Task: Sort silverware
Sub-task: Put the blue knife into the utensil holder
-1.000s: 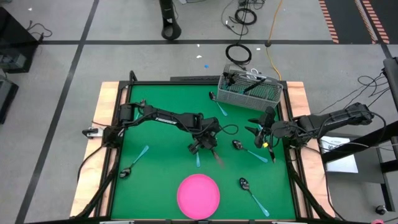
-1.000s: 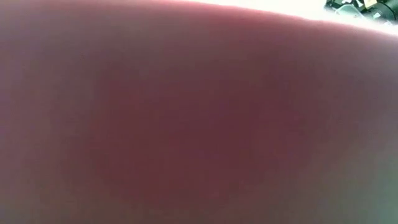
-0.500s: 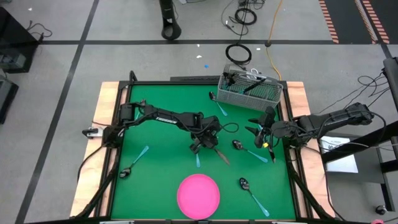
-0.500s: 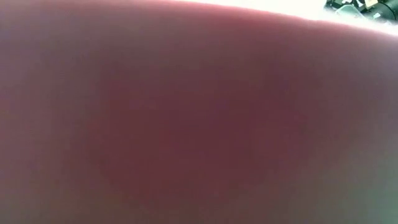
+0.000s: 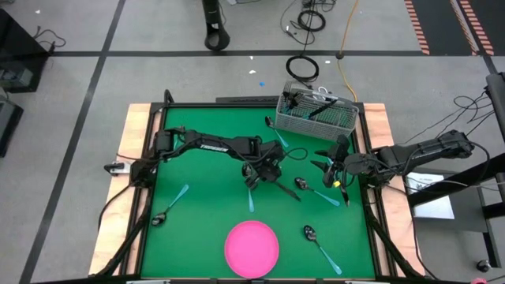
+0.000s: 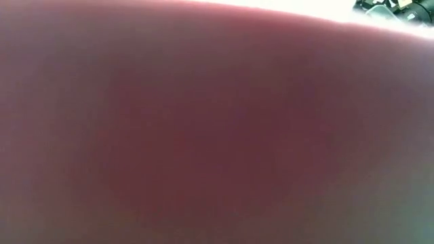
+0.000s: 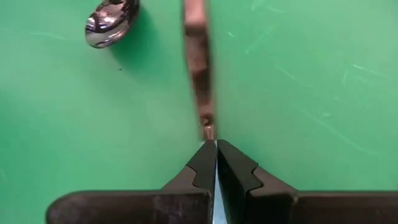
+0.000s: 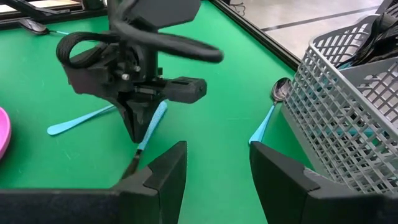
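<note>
Clamping a utensil by its thin handle, the left pincer sits at mid-desk with its fingers pressed together on the piece. In the left wrist view the held piece juts straight out from the fingertips, edge-on, above the green desk; its head type cannot be told. A spoon lies just beyond it, dark bowl toward the left pincer. Another light-blue utensil lies flat right beside the left pincer, toward the pink plate.

Right pincer waits near the desk's right edge, fingers apart, empty.

Open room: bare green between the left pincer and the grey wire basket, apart from one spoon lying just outside the basket wall. More silverware stands inside the basket. Two loose spoons remain, one near the left edge, one right of the plate.

Change from one second earlier: the left pincer has shifted slightly toward the basket, and the held utensil now points farther right. The low view is blocked by a pink blur.
</note>
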Motion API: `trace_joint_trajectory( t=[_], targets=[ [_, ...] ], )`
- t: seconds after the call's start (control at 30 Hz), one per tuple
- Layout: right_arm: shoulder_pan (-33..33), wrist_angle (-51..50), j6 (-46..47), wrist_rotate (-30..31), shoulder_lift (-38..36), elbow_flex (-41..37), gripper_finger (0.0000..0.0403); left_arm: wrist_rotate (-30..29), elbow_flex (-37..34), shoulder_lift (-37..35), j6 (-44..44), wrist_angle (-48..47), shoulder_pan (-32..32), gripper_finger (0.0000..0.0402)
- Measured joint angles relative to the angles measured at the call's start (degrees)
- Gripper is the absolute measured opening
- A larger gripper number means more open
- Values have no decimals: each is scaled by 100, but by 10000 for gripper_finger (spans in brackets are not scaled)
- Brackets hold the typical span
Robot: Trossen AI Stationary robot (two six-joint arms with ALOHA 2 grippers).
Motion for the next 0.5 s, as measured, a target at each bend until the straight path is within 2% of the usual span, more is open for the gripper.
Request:
trace_joint_trajectory(
  t=[0.5],
  targets=[
    [0, -4, -40, 0, 0, 0, 164, 39, 71, -15, -358, 122, -4, 17]
  ],
)
